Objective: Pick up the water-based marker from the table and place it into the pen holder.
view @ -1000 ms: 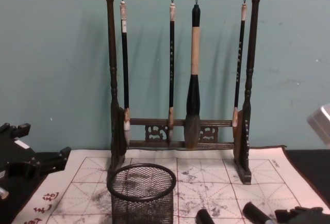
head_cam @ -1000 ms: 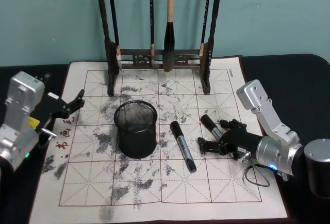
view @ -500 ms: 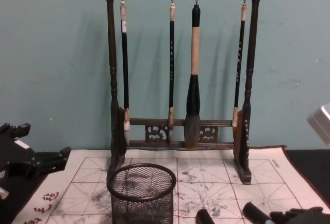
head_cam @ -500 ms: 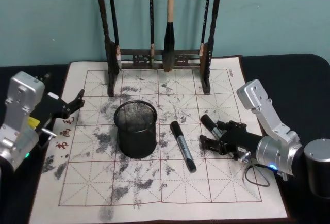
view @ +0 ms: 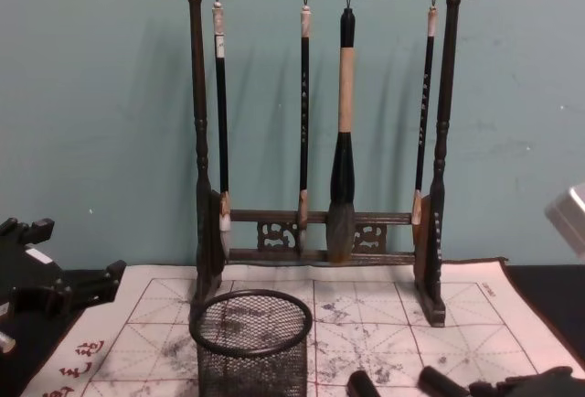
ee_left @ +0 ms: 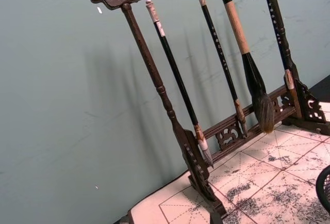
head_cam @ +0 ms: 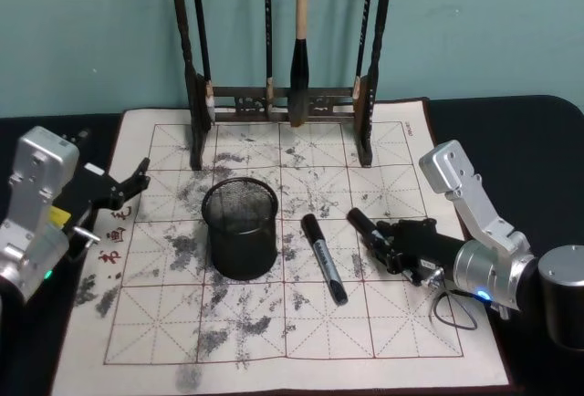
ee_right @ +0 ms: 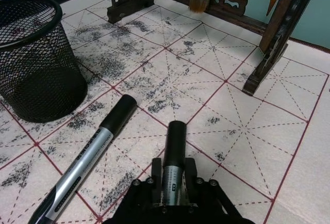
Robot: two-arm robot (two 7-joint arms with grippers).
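– Two markers on the mat (head_cam: 383,332). Which one have you got?

– The one on my right. My right end effector (head_cam: 391,248) is clamped around the barrel of that marker (head_cam: 365,225), low over the mat, with the capped end sticking out ahead. I can't tell whether it has left the mat.

– What worries you?

– The grip sits just behind the cap, so little more than the cap pokes out front. If the pinch is light, I reckon the marker could pivot or slip as I lift.

– And the second marker (head_cam: 324,257)?

– It lies between the held one and the pen holder (head_cam: 242,250), just beside my fingers. A low sweep across could knock it and roll it off toward the dark surface (head_cam: 538,140), so I'd go up first.

– The holder itself?

– It's wire mesh, standing free near the middle of the mat. If the cap catches the rim, I'd guess the cup tips or slides. The marker is lying nearly flat in my grip, too. Let go level and it may land across the rim and bounce out.

– Left arm?

– My left end effector (head_cam: 132,191) is idle with its fingers spread, at the mat's left edge, well apart from everything.
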